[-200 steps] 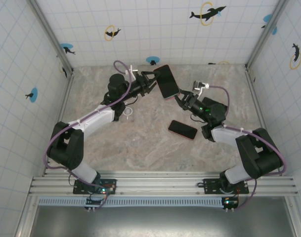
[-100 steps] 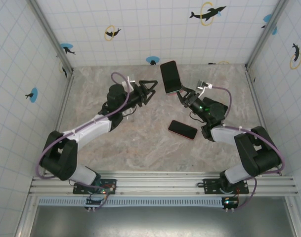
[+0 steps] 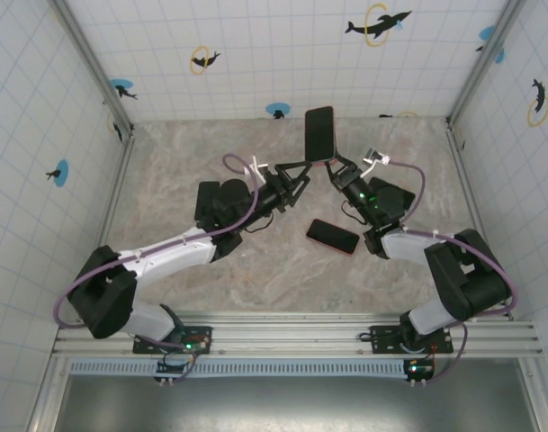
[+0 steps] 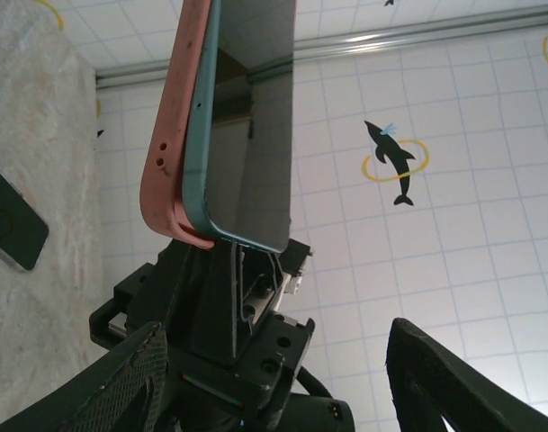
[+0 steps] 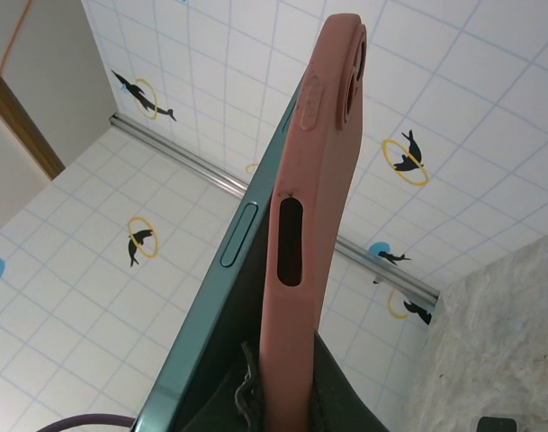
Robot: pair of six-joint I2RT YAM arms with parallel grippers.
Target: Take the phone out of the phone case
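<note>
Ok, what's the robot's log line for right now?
right gripper: shut on case, raised | case: partly peeled off | left gripper: open, near phone | second phone: on table

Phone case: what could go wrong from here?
The right hand grips the case by its lower end only, raised above the table; it might pivot or drop. The pink case gapes off one edge, so the open left hand could knock the phone free.

Your left wrist view crops the phone (image 4: 247, 126) at the top and the dark flat item (image 4: 8, 220) at left.
</note>
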